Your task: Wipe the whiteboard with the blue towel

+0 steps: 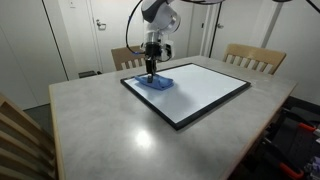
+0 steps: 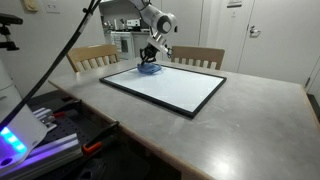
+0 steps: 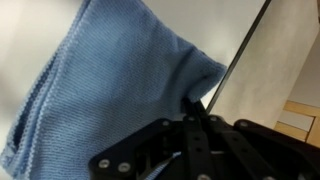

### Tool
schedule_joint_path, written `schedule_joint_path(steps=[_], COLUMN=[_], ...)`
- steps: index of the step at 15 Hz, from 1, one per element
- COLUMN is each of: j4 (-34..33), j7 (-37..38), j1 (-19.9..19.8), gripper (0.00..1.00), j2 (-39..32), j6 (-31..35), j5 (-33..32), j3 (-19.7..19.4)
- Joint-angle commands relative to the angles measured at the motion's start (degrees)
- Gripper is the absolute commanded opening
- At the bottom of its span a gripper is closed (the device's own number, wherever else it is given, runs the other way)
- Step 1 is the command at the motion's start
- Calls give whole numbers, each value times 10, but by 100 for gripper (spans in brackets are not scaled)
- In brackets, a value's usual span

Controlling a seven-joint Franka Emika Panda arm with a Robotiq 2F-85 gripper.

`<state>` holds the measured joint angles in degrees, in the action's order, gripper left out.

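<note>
Grey desk (image 1: 100, 125) carries the whiteboard (image 1: 205, 90). Your end effector (image 1: 151, 71) is clenched on the blue towel (image 1: 158, 82), which sits directly beneath it at the board's corner. Wiping looks barely begun, with nearly the whole board beyond it left to cover.

Lt-blue knit towel (image 3: 105, 85), white board (image 1: 205, 85) w/ black frame, grey tabletop (image 1: 110, 125), black hand (image 1: 150, 69)
</note>
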<state>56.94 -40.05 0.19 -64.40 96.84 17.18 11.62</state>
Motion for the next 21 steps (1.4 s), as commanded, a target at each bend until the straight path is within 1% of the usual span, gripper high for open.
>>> schedule_joint_path(steps=[1,7,8,9,13,16,17,18,19,21], j4=[-50,-118,-122,-123,-138,-148,-151,-152,-153,-156], j7=[6,1,3,-1,-2,-2,-2,-2,-2,-2], j1=[5,6,10,16,33,40,41,41,40,39], gripper=[1,1,1,1,1,1,27,29,34,49], j2=[-31,-67,-70,-69,-78,-87,-90,-91,-92,-93], j6=[-7,-23,-23,-21,-26,-26,-27,-26,-28,-30], j5=[-16,-14,-12,-4,-5,-2,-1,-1,-1,-1], j3=[8,16,20,14,20,19,19,18,18,17])
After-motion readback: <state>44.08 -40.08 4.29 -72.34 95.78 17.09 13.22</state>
